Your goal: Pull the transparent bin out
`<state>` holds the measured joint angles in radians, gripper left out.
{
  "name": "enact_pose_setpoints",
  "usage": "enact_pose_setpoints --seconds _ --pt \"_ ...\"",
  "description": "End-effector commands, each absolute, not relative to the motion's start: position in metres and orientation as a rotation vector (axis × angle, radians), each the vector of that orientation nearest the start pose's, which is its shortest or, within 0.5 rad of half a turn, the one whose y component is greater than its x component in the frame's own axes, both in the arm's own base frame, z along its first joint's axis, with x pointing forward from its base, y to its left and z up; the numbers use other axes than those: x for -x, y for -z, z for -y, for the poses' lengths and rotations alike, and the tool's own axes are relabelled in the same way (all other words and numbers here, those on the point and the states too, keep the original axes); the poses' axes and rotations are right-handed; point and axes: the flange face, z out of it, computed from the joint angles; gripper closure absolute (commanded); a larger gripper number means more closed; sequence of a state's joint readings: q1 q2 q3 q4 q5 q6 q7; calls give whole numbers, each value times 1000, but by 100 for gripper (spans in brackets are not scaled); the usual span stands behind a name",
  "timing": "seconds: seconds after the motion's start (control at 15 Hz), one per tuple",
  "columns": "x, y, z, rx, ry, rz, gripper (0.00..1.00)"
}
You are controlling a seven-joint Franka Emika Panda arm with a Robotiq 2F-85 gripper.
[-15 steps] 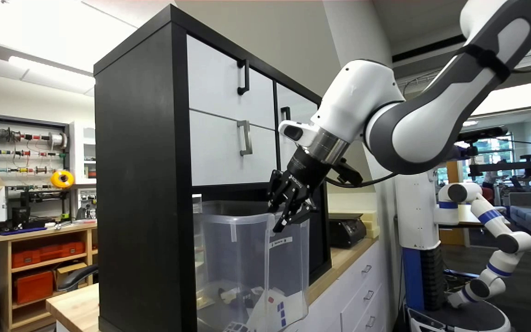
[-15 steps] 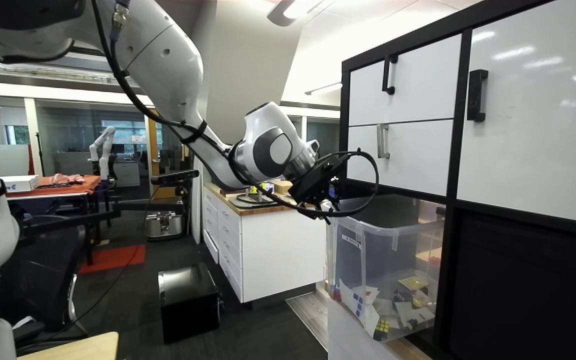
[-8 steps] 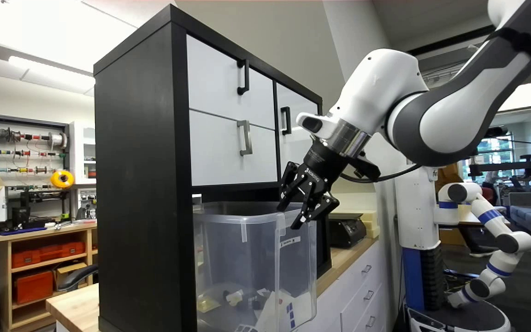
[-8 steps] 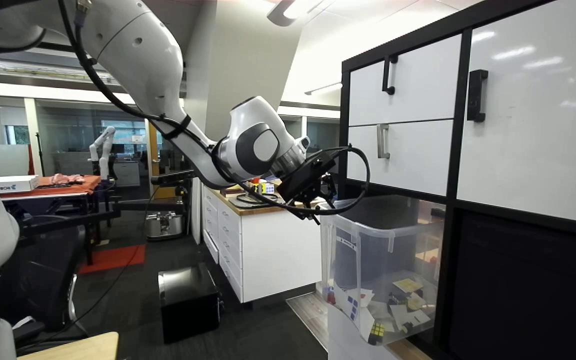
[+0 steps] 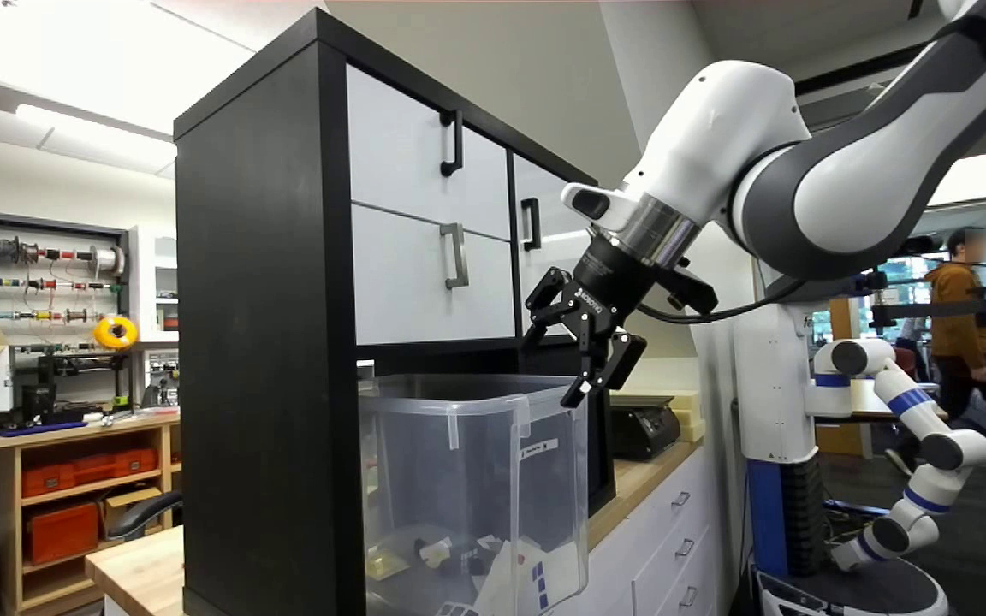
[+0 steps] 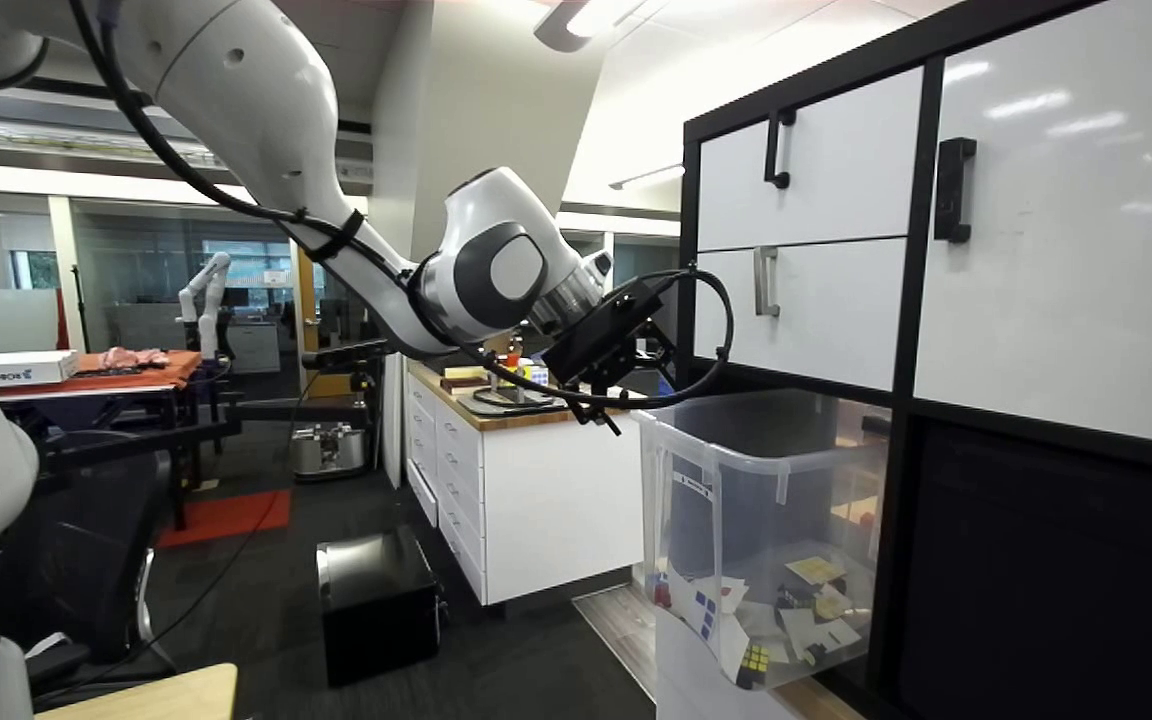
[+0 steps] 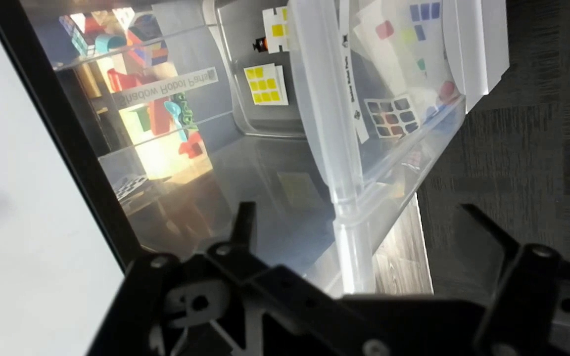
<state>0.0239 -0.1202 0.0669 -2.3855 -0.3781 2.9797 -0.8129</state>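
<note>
The transparent bin (image 5: pixel 442 470) juts out of the lower opening of the black cabinet, its front part beyond the cabinet's front. Small items lie at its bottom, seen through the clear wall in an exterior view of the bin (image 6: pixel 781 530). My gripper (image 5: pixel 553 368) is tilted downward just above the bin's front rim, jaws spread wide. In the wrist view the clear rim (image 7: pixel 322 99) runs between the two parted fingertips of the gripper (image 7: pixel 356 207), and nothing is gripped. Whether a finger touches the rim, I cannot tell.
White drawer fronts (image 5: pixel 424 291) with handles sit right above the bin. A wood-topped counter with white drawers (image 6: pixel 566 500) stands beside the cabinet, a black device (image 5: pixel 643 428) on it. Behind, a person (image 5: pixel 964 325) walks past another robot arm (image 5: pixel 912 436).
The bin slid a little farther out of the cabinet early on, then stayed put. My gripper moved away from the cabinet with it, then opened and rose off the rim. A person has appeared.
</note>
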Motion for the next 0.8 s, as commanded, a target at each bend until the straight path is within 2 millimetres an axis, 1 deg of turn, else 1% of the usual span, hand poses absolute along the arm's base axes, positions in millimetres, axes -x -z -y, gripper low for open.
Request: enact_pose_setpoints --seconds 0.0,0.2,0.4,0.73 --pt "-512 -463 -77 2862 938 1836 0" --pt "-514 -475 -81 2937 838 1627 0" --pt "-521 -490 -81 3015 749 1409 0" --pt "-534 -505 -68 3144 567 1015 0"
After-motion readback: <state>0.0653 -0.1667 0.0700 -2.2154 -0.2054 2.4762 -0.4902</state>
